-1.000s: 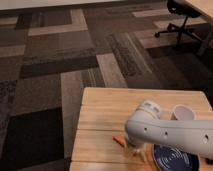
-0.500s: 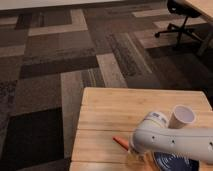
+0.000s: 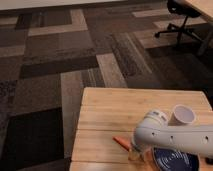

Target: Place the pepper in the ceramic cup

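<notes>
So the hand (image 3: 136, 154) is down low at the front edge of the tabletop (image 3: 107, 107), tucked under the big white arm (image 3: 172, 136), just beside the right end of the pepper (image 3: 121, 142), maybe touching it. Honestly I can't tell from this angle whether the hand is clenched, released or grasping anything, because the arm covers most of it. What's changed: a second ago the arm's elbow sat higher up over the tabletop, and since then it has dropped and settled closer to the front edge, bringing the hand down onto the pepper's spot. The pepper itself hasn't budged. It's lying flat on the wood near the front edge, pointing left, same place as before. The ceramic cup (image 3: 183, 115) hasn't moved either. It's standing upright further back on the right, just behind the arm and well apart from the pepper. The dark blue plate (image 3: 175, 161) sits at the front right, partly under the arm. Past the tabletop it's just patterned carpet (image 3: 60, 65) and an office chair (image 3: 179, 15) way in the back. My read is that it's gone from approaching to the actual pick, so nothing is lifted yet, and the carry over to the cup and the drop are all still to do.
</notes>
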{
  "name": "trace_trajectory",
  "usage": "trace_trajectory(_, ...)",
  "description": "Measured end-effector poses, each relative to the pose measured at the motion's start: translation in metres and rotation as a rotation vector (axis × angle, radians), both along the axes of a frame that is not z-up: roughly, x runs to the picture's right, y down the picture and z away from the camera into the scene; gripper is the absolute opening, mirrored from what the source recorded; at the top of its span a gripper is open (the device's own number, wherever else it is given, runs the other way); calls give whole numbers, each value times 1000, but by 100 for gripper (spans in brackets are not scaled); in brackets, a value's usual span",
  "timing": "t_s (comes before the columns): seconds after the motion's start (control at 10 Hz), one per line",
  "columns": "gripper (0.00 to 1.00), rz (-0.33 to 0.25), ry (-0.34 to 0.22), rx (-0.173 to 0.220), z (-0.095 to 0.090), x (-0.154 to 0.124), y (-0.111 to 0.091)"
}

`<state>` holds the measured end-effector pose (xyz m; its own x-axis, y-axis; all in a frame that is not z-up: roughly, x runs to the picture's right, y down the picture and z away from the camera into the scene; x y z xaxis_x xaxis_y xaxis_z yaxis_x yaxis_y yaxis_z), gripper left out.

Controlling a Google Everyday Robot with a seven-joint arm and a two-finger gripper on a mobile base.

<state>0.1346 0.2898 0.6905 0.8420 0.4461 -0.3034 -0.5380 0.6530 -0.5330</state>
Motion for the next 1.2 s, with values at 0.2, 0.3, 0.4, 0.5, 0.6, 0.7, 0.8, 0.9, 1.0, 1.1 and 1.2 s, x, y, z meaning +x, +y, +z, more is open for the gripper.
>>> trace_trajectory(0.2, 0, -5, 6, -23, -8, -4, -8)
trace_trajectory(0.3, 0, 0, 15, -29, -14, -2, -16)
trace_trajectory(0.4, 0, 7, 35, -28, -25, 5, -36)
trace_trajectory(0.5, 0, 13, 71, -25, -37, 17, -60)
trace_trajectory(0.6, 0, 21, 109, -23, -51, 32, -86)
trace_trajectory(0.7, 0, 18, 135, -23, -62, 46, -106)
trace_trajectory(0.8, 0, 8, 169, -23, -76, 64, -130)
trace_trajectory(0.9, 0, 4, 203, -24, -87, 81, -145)
trace_trajectory(1.0, 0, 2, 241, -16, -97, 98, -160)
trace_trajectory(1.1, 0, 0, 243, -15, -97, 99, -161)
trace_trajectory(1.2, 0, 0, 243, -15, -97, 99, -161)
